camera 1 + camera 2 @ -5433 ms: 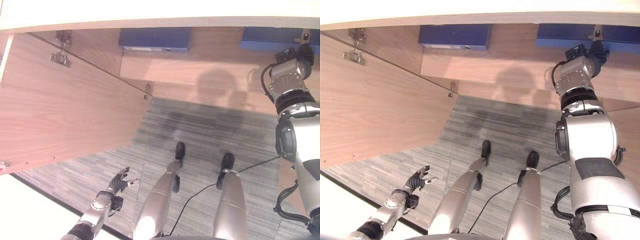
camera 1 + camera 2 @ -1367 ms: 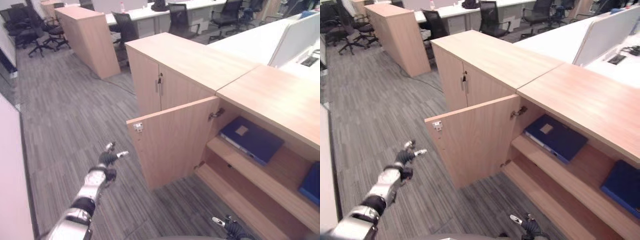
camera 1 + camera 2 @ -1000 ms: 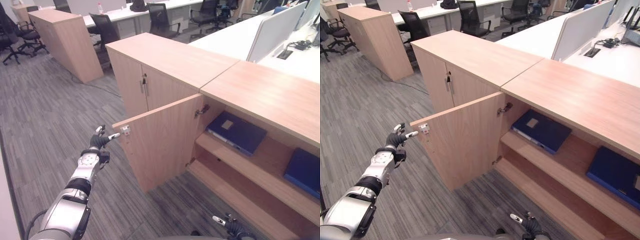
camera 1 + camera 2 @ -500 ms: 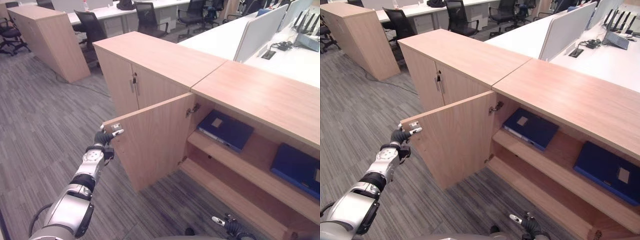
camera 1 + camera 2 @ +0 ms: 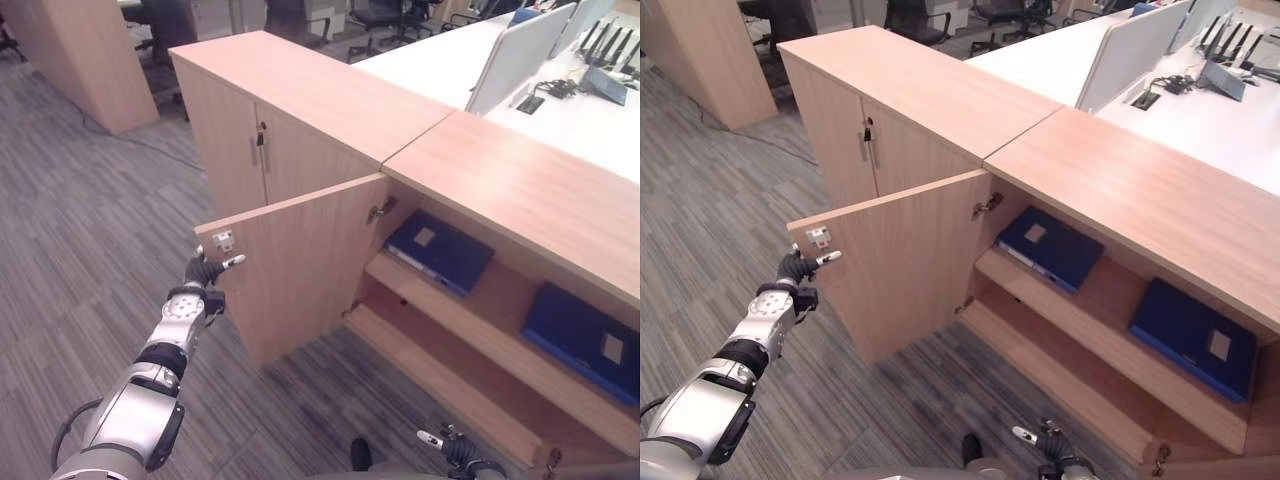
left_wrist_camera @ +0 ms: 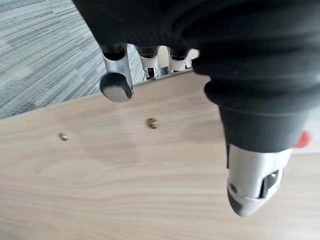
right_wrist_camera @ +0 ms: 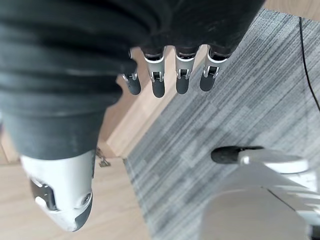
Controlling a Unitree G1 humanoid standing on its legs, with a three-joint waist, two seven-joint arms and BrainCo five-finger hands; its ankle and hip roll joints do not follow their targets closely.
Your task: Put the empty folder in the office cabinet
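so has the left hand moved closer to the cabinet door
Yes. The left hand has come from out over the carpet up to the free edge of the open cabinet door.

The left hand (image 5: 203,271) touches the open cabinet door (image 5: 300,265)'s free edge; two blue folders (image 5: 440,250) lie on the shelf (image 5: 480,330) inside.

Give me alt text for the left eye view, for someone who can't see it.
The robot's left hand reaches to the free edge of an open cabinet door, fingers at the edge. Inside the cabinet, two blue folders lie flat on the upper shelf. The right hand hangs low over grey carpet.
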